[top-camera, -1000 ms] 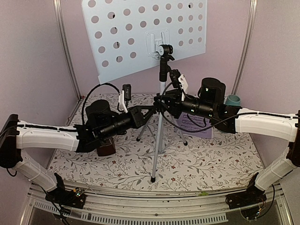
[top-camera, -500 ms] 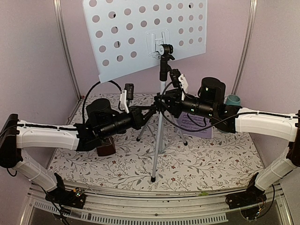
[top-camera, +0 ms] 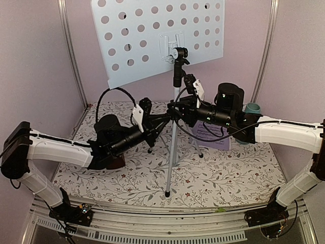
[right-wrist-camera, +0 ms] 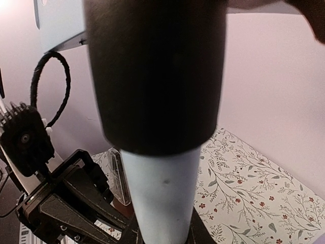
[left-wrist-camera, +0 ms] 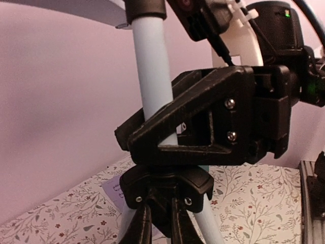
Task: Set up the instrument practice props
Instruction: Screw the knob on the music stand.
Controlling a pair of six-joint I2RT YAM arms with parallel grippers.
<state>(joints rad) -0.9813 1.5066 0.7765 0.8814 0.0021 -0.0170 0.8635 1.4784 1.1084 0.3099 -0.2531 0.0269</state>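
Top external view: one music stand (top-camera: 152, 35), one metronome (top-camera: 116, 161), one teal cup (top-camera: 252, 108).

One stand (top-camera: 157, 35), one metronome (top-camera: 116, 161) (half hidden, lower left), one cup (top-camera: 252, 109), one stack of pages (top-camera: 217, 139), two arms: left arm (top-camera: 56, 150), right arm (top-camera: 284, 133).

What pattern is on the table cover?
Table cover: leafy vines, small flowers on white; top external view.

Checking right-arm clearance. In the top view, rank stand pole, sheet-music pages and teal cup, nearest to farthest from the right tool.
1. stand pole: centre, held in the right tool.
2. sheet-music pages: lying flat, lower and to its right.
3. teal cup: far right, at the back.
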